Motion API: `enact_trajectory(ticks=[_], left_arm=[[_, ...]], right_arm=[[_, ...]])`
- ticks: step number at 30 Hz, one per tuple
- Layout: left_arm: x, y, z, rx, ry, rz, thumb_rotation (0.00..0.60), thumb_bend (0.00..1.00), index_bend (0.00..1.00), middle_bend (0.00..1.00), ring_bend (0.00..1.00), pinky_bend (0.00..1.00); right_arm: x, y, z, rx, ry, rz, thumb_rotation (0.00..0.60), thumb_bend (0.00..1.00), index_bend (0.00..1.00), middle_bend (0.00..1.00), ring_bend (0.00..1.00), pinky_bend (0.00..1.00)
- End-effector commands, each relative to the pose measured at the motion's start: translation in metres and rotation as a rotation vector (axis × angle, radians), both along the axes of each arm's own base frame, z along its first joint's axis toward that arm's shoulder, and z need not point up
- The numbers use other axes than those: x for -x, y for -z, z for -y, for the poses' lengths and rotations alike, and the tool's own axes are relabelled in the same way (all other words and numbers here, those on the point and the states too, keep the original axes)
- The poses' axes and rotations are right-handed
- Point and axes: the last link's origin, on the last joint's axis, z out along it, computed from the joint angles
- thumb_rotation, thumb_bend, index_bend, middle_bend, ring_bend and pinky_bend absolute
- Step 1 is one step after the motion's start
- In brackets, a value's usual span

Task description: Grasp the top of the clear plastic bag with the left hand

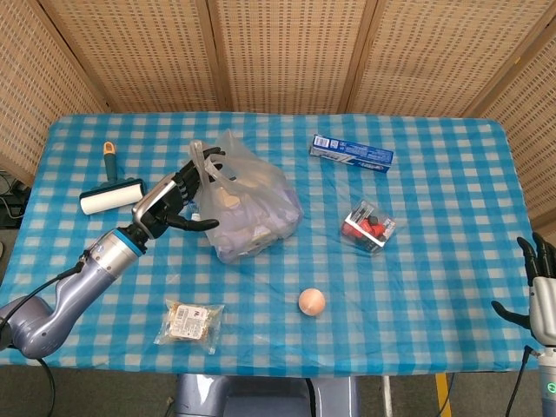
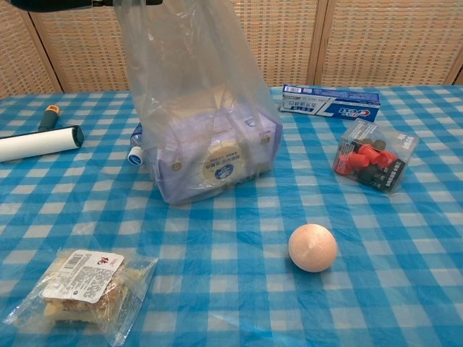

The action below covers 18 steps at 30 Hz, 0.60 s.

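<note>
The clear plastic bag (image 1: 252,204) stands on the checked table with boxes inside it, and its loose top (image 2: 181,43) rises out of the chest view. My left hand (image 1: 174,198) is against the upper left edge of the bag, fingers spread and touching the plastic near its handle loop (image 1: 208,161), thumb apart below; nothing is closed between them. In the chest view only dark fingertips (image 2: 51,4) show at the top edge beside the bag. My right hand (image 1: 543,291) hangs at the table's near right corner, fingers apart and holding nothing.
A lint roller (image 1: 111,195) lies left of the bag. A toothpaste box (image 1: 351,154) is at the back, a clear box of red parts (image 1: 367,227) to the right, an orange ball (image 1: 312,301) and a wrapped snack (image 1: 191,322) in front.
</note>
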Motion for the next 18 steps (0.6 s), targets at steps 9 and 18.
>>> enact_trajectory(ticks=[9, 18], left_arm=[[0.020, 0.016, 0.042, 0.006, 0.036, 0.059, 0.600, 0.00, 0.00, 0.00, 0.00, 0.00], [0.037, 0.013, 0.049, -0.044, -0.017, 0.088, 0.600, 0.00, 0.00, 0.00, 0.00, 0.00]], right_arm=[[-0.002, 0.001, -0.001, -0.008, -0.005, -0.001, 0.600, 0.00, 0.00, 0.00, 0.00, 0.00], [-0.001, 0.000, -0.001, -0.005, -0.003, 0.004, 0.600, 0.00, 0.00, 0.00, 0.00, 0.00]])
